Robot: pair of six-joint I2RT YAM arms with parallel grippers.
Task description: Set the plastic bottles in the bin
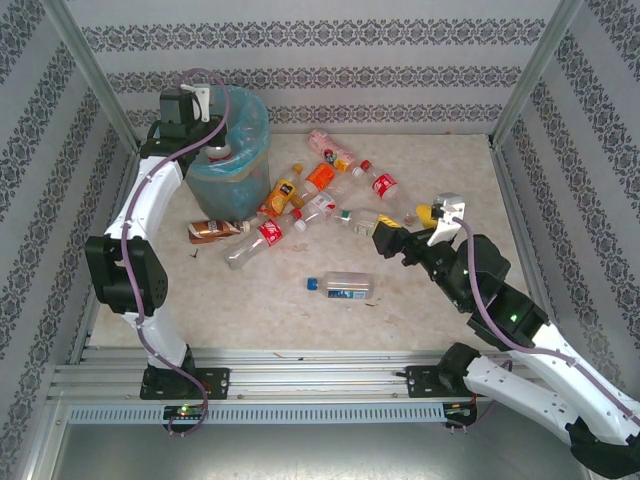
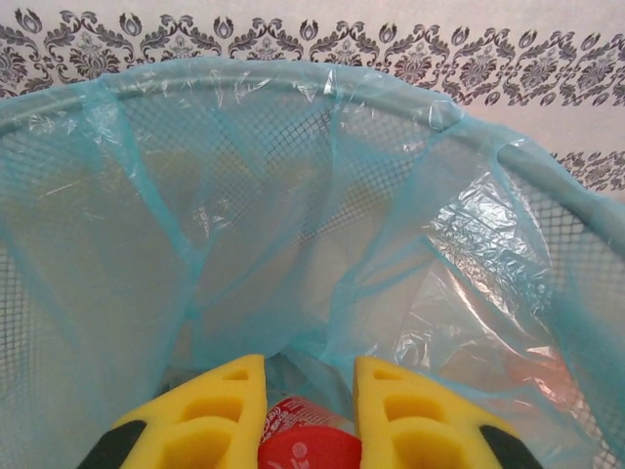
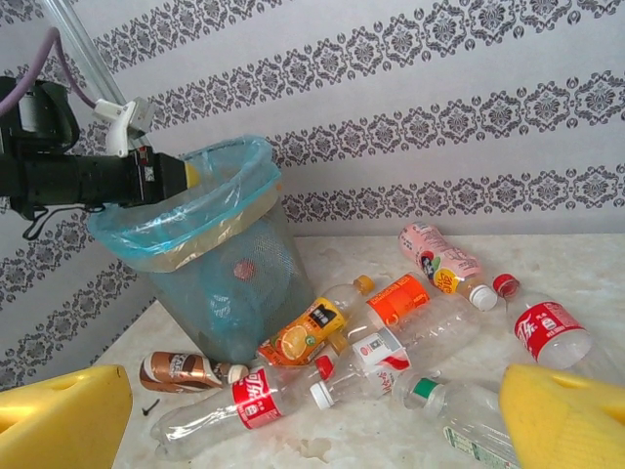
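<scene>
Two robot arms at a cluttered tabletop (image 1: 250,315). One round grey-blue mesh bin (image 1: 238,188), lined with a light-blue bag, stands at the far left corner. The left pincer (image 2: 308,376) hangs over the bin's mouth, its yellow fingers (image 2: 220,410) closed on either side of one red-labelled bottle (image 2: 308,445), inside the rim.

Nine more plastic bottles can be counted lying on their sides to the right of the bin. Beside its base are a brown bottle (image 1: 213,230), an orange-juice bottle (image 1: 280,195) and a clear red-labelled bottle (image 1: 262,238). Further from the bin are an orange-labelled bottle (image 1: 320,178), a pink bottle (image 1: 330,148), a bottle with a red-and-white label (image 1: 315,208), a green-capped bottle (image 1: 360,220) and a second red-labelled bottle (image 1: 385,185). A blue-capped bottle (image 1: 343,287) lies alone, well apart from the bin and from the heap.

The right pincer (image 3: 317,386) stands wide, gripping nothing, on the far side of the heap from the bin. The bottles lie between the two.

One small dark screw (image 3: 151,405) rests near the brown bottle. What lies at the bottom of the bin cannot be made out through the bag.
</scene>
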